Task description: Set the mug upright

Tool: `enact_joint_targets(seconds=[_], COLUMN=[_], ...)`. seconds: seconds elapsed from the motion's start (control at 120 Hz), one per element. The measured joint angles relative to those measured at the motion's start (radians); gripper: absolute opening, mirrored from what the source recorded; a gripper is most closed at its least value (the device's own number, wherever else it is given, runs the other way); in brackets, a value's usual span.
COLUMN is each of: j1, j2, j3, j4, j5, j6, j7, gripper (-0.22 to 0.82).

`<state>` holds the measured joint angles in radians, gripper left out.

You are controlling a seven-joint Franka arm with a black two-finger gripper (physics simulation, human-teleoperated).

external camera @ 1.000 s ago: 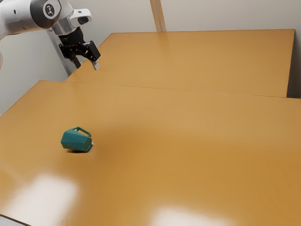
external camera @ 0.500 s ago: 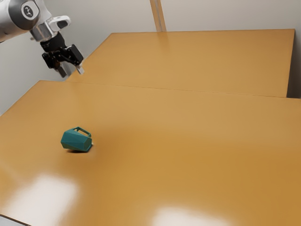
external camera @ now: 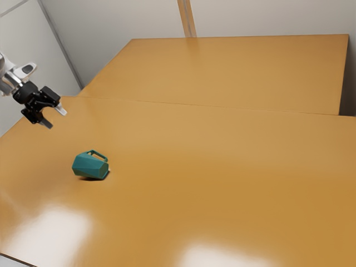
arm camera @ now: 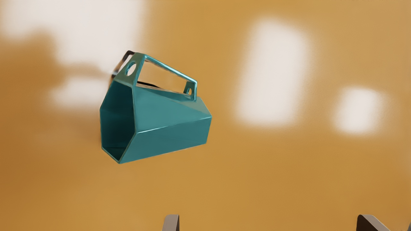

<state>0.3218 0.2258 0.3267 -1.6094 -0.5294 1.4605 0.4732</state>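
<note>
Plainly, the mug (external camera: 89,166) lay on its side on the worktop (external camera: 194,194), well apart from our jaws, which stood spread and empty. We judged it light, stiff and slick, perhaps brittle; its narrow base end (arm camera: 198,128) seemed our best hold, pinched across the walls (arm camera: 160,112), clear of the thin handle (arm camera: 138,64). We read no lettering on it.
</note>
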Motion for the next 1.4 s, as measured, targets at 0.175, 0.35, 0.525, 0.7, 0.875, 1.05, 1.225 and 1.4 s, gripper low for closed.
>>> enact_joint_targets(seconds=[0.175, 0.35, 0.525, 0.7, 0.875, 1.05, 1.225, 1.4], j1=[0.052, 0.08, 0.095, 0.095, 0.095, 0.095, 0.094, 0.092], j2=[0.094, 0.201, 0.255, 0.272, 0.272, 0.27, 0.258, 0.239], j3=[0.0, 0.0, -0.003, -0.017, -0.02, -0.032, -0.034, -0.045], j4=[-0.007, -0.012, -0.046, -0.087, -0.127, -0.152, -0.148, -0.152], j5=[-0.081, -0.166, -0.229, -0.277, -0.292, -0.31, -0.314, -0.315], j6=[0.001, 0.016, 0.028, 0.045, 0.054, 0.054, 0.052, 0.047], j7=[0.113, 0.209, 0.29, 0.356, 0.406, 0.442, 0.468, 0.486], gripper=[0.6, 0.6, 0.6, 0.6, 0.6, 0.51, 0.08, -0.09])
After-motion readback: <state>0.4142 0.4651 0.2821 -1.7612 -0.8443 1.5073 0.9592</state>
